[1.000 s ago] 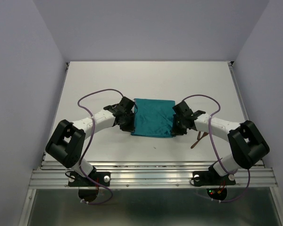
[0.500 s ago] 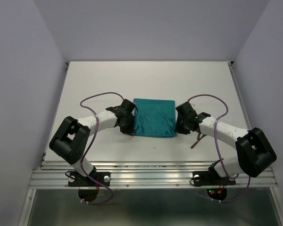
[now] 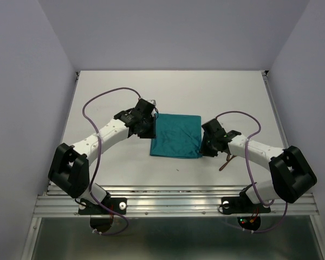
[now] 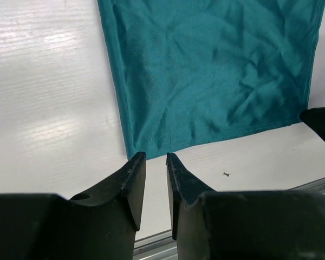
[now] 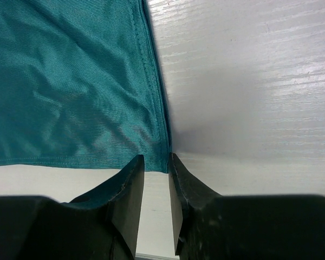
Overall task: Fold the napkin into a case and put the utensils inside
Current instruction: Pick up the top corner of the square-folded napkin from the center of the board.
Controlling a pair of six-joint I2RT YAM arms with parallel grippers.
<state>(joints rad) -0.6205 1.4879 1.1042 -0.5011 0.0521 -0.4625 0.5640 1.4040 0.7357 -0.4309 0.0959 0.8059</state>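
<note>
Through the left wrist camera I see the left gripper (image 4: 155, 157) closed down to a thin slit with nothing in it, its tips just short of a corner of the napkin (image 4: 206, 70) and over bare table (image 4: 43, 81). The right gripper (image 5: 156, 158) is equally narrowed, with the napkin's (image 5: 70, 81) corner right at its tips. I cannot tell whether it pinches the cloth. From above I count one napkin (image 3: 176, 135), flat mid-table between the two arms, and the utensils (image 3: 223, 164) beside the right arm, too hidden to count.
</note>
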